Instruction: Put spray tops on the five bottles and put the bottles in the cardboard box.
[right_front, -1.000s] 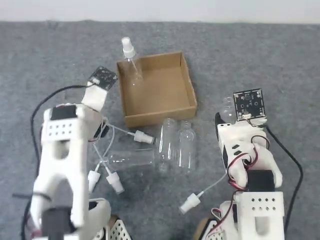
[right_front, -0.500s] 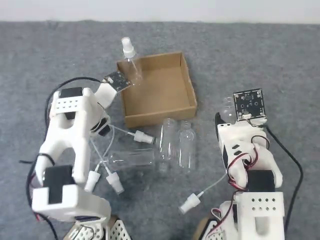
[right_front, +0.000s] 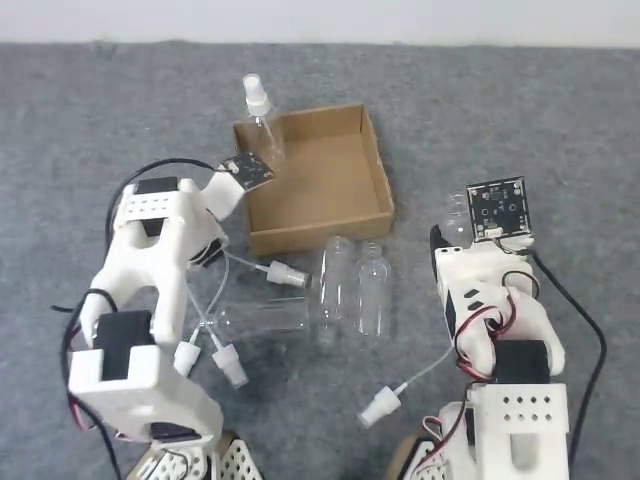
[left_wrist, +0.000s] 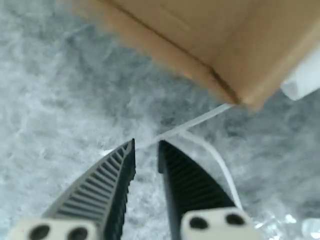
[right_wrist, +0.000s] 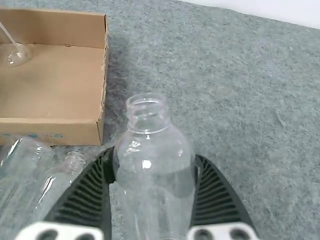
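A clear plastic bottle with a white spray top (right_front: 262, 125) stands at the far left corner of the open brown cardboard box (right_front: 320, 231), its base inside. Two uncapped clear bottles (right_front: 335, 285) (right_front: 373, 290) lie side by side just in front of the box's near wall. A third uncapped bottle (right_front: 262, 315) lies crosswise just to their left. A loose white spray top with a thin dip tube (right_front: 285, 272) rests between that bottle and the box. Two more spray tops (right_front: 185, 358) (right_front: 232, 368) sit farther from the box, and a fourth (right_front: 380, 405) lies toward the right arm's base. To the right of the box, the right end effector (right_wrist: 152, 160) is clamped on a fifth uncapped bottle (right_wrist: 147, 120), one jaw on each side of its body. The left end effector (left_wrist: 146, 145) hangs over the grey carpeted surface (right_front: 520, 120) just off the box's near left corner. Its jaws stand a narrow gap apart and hold nothing, and a thin white tube (left_wrist: 200, 119) crosses just beyond their tips.
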